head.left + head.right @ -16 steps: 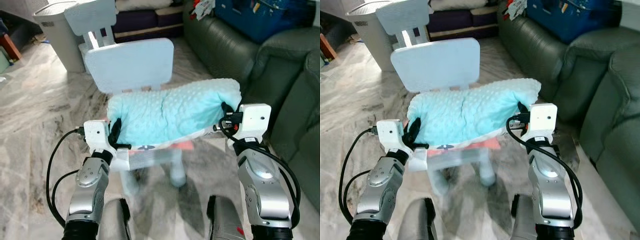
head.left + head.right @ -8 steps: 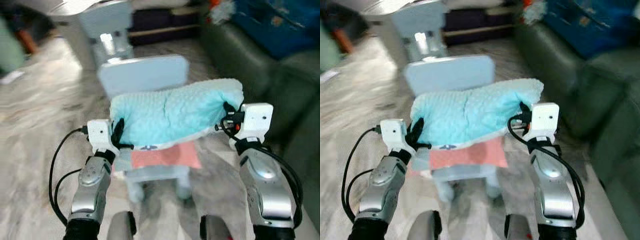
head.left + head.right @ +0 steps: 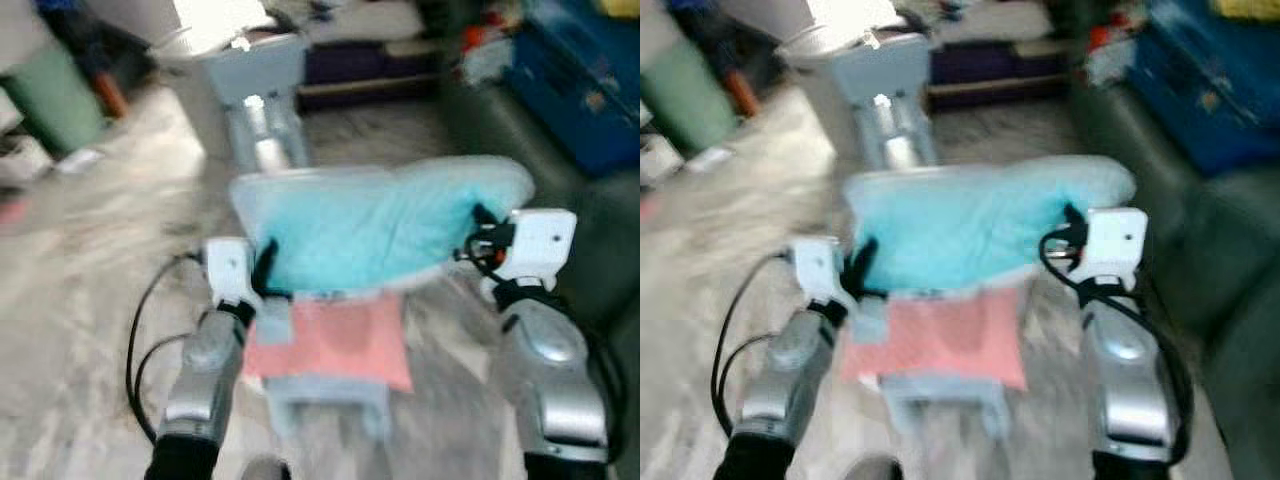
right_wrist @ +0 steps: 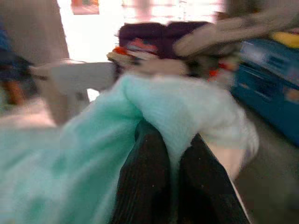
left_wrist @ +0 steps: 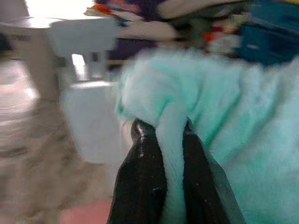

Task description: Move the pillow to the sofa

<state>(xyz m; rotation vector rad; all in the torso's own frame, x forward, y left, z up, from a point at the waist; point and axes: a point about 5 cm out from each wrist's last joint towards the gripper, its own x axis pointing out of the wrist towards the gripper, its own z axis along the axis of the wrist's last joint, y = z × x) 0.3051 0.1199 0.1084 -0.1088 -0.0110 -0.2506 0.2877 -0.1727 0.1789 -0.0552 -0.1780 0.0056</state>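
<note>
Pillow: you have the pale turquoise pillow (image 3: pixel 370 225) lifted between both arms, hanging in the air above a light blue chair (image 3: pixel 330 395) and in front of its backrest.
Left gripper: your left gripper (image 5: pixel 162 140) is clenched on the pillow's left end; in the left wrist view a fold of the fabric is pinched between the two black fingers (image 5: pixel 142 182).
Right gripper: your right gripper (image 4: pixel 169 140) is clamped on the pillow's right end; in the right wrist view the fingers (image 4: pixel 145 177) press the fabric between them.
Chair seat: under the pillow you see a pink seat pad (image 3: pixel 335 340) lying on the chair.
Sofa: the dark grey-green sofa (image 3: pixel 1215 250) stands at your right, near the right arm and apart from the pillow; a blue box (image 3: pixel 585 85) rests on it farther back.
Behind the chair: you see a second light blue chair (image 3: pixel 260 90) and, at the far left, a green bin (image 3: pixel 55 100).
Floor: grey marbled floor (image 3: pixel 90 260) lies around the chair.
Sharpness: the head views are blurred, so you cannot make out fine detail.
</note>
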